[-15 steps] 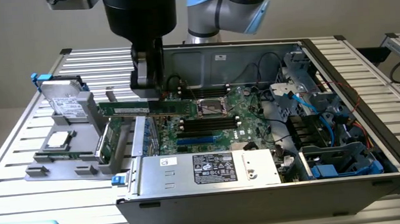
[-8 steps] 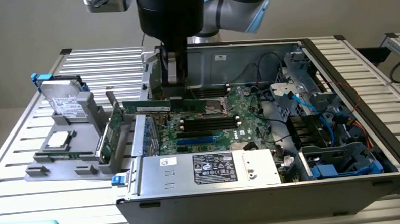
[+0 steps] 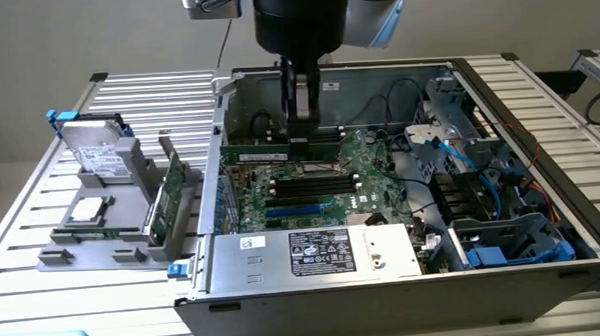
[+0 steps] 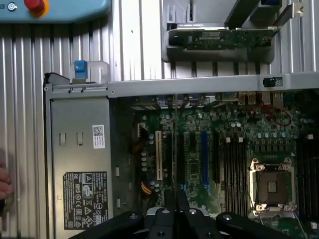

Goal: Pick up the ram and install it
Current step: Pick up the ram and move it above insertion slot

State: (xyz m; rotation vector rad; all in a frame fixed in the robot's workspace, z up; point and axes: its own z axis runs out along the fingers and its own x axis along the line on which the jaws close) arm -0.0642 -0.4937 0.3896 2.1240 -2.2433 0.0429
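Over the open grey metal computer case [image 3: 408,304], near its far wall, my black two-finger gripper [image 3: 301,137] holds the long, thin green ram stick [image 3: 259,150].
Fingers are pinched almost closed on the stick's middle. I judge that seating it well needs it level, parallel to the long black memory slots [image 3: 311,186], with both ends pressed evenly.

Long, thin and green, the ram [image 3: 259,150] sits level and on edge; it is held clear above the motherboard [image 3: 312,194], inside the computer case [image 3: 387,297].
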